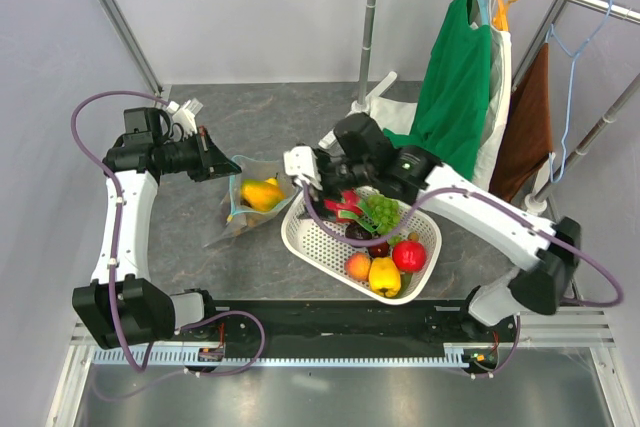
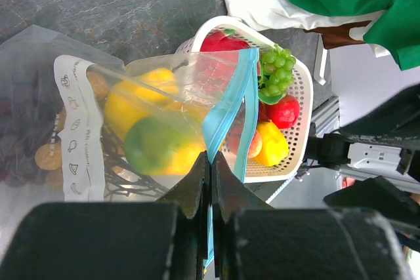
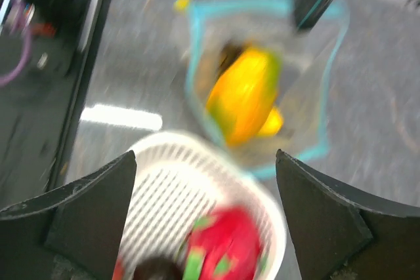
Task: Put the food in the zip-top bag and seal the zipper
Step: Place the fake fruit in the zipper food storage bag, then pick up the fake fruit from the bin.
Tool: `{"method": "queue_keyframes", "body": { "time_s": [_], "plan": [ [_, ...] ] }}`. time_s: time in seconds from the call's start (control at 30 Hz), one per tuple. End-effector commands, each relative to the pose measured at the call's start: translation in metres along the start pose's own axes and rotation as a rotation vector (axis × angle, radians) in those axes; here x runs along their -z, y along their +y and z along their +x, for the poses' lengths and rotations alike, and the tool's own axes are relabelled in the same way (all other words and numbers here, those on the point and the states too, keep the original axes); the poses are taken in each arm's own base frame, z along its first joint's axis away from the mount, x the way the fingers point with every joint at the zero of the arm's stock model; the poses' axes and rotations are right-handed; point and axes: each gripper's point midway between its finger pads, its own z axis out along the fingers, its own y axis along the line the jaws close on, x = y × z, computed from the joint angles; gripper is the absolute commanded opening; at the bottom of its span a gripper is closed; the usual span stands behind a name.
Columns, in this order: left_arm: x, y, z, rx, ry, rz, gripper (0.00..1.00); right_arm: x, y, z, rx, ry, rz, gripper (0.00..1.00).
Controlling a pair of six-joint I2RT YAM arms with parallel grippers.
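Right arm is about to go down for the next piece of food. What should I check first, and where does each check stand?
1. Left gripper pinches the zipper: ok, its fingers are shut on the teal strip.
2. Zip-top bag mouth is open: ok, with a mango already inside.
3. Right gripper is free: ok, open and empty.
4. Right gripper is over food: ok, the red fruit in the basket lies below it.
5. Exact alignment on that fruit: cannot tell, because the right wrist view is blurred.
6. Basket emptied: not ok, since the grapes, peach and others are in it.
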Motion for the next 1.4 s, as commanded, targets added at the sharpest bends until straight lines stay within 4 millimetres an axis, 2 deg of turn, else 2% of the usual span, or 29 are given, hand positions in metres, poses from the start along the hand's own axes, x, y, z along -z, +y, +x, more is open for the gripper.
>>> {"method": "queue_keyframes", "body": {
  "time_s": [0.0,0.13,0.2,0.27,0.37,0.4,0.63,0.7,0.93,1.17,1.27,1.3,1.37],
  "plan": [
    [0.008,-0.016,-0.014,-0.03,-0.045,0.044,0.02,0.056,0.081,0.087,-0.043,0.336,-0.213,0.91],
    [0.007,-0.016,-0.013,-0.025,-0.041,0.047,0.02,0.079,0.117,0.127,-0.079,0.458,-0.296,0.87],
    [0.006,-0.015,-0.014,-0.023,-0.04,0.046,0.02,0.085,0.128,0.147,-0.048,0.507,-0.334,0.85],
    [0.006,-0.016,-0.014,-0.02,-0.038,0.054,0.02,0.088,0.135,0.159,-0.002,0.53,-0.383,0.84],
    [0.004,-0.015,-0.013,-0.009,-0.035,0.057,0.02,0.083,0.144,0.176,0.062,0.535,-0.458,0.86],
    [0.004,-0.014,-0.013,-0.01,-0.035,0.057,0.02,0.075,0.14,0.182,0.065,0.54,-0.459,0.85],
    [0.004,-0.012,-0.009,-0.01,-0.034,0.047,0.02,0.044,0.133,0.191,0.047,0.524,-0.47,0.84],
    [0.004,-0.012,-0.01,-0.016,-0.036,0.046,0.02,0.039,0.131,0.2,0.056,0.542,-0.467,0.84],
    [0.003,-0.011,-0.009,-0.013,-0.031,0.045,0.02,0.028,0.136,0.221,0.059,0.572,-0.483,0.84],
    [0.001,-0.009,-0.01,-0.005,-0.025,0.044,0.02,0.025,0.146,0.243,0.064,0.611,-0.505,0.84],
    [0.002,-0.009,-0.01,-0.012,-0.028,0.038,0.02,0.023,0.142,0.236,0.066,0.594,-0.488,0.76],
    [0.002,-0.009,-0.01,-0.014,-0.028,0.04,0.02,0.023,0.141,0.232,0.05,0.587,-0.478,0.64],
    [0.002,-0.008,-0.01,-0.012,-0.025,0.039,0.02,0.021,0.131,0.212,0.054,0.539,-0.435,0.52]
  ]
}}
